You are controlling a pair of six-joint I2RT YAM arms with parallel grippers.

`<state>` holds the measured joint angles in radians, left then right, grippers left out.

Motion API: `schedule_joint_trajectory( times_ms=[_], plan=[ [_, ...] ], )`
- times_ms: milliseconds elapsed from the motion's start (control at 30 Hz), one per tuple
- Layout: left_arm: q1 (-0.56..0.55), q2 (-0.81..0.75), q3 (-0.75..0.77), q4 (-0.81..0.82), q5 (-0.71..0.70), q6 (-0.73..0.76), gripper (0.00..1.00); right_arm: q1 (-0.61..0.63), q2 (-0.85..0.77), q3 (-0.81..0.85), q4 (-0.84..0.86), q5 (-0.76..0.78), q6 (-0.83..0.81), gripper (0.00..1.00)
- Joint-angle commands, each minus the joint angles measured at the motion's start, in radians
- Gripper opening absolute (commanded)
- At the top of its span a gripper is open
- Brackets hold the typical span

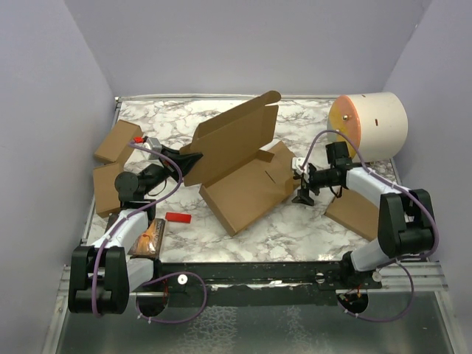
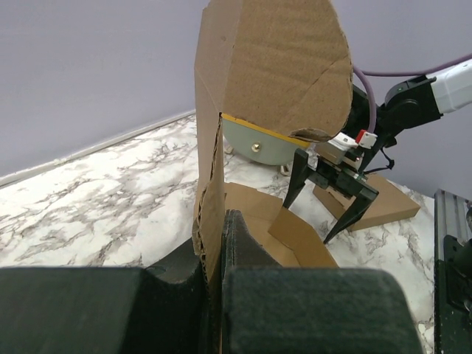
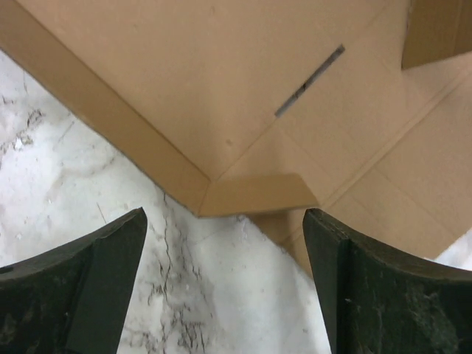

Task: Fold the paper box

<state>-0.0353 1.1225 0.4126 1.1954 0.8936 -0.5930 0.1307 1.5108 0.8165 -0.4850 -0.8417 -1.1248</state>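
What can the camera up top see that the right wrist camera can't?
Only the top camera shows the left pincer shut on a raised flap of the paper box, the cream cylinder at the back right, and the small brown boxes on the left. Only the right wrist camera shows, close up, a thin slot in the cardboard and a little folded tab at a corner. Both show the paper box, the marble table and the open right pincer.

Right gripper (image 3: 223,221) spread wide over marble table (image 3: 66,155); folded tab (image 3: 258,195) of paper box (image 3: 214,88) just ahead.
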Motion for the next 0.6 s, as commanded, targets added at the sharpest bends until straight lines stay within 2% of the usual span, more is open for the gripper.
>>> schedule_joint_trajectory(
  times_ms=[0,133,300,567],
  plan=[
    [-0.006,-0.011,-0.003,0.041,0.018,0.000,0.00,0.046,0.031,0.000,0.110,-0.075,0.088,0.84],
    [-0.007,-0.010,-0.003,0.042,0.018,-0.001,0.00,0.060,0.061,0.008,0.101,-0.078,0.105,0.74],
    [-0.007,-0.009,-0.003,0.044,0.018,-0.002,0.00,0.077,0.069,-0.006,0.097,-0.083,0.095,0.68],
    [-0.008,-0.007,-0.003,0.044,0.018,-0.002,0.00,0.120,0.079,-0.016,0.115,-0.026,0.081,0.53]
  ],
)
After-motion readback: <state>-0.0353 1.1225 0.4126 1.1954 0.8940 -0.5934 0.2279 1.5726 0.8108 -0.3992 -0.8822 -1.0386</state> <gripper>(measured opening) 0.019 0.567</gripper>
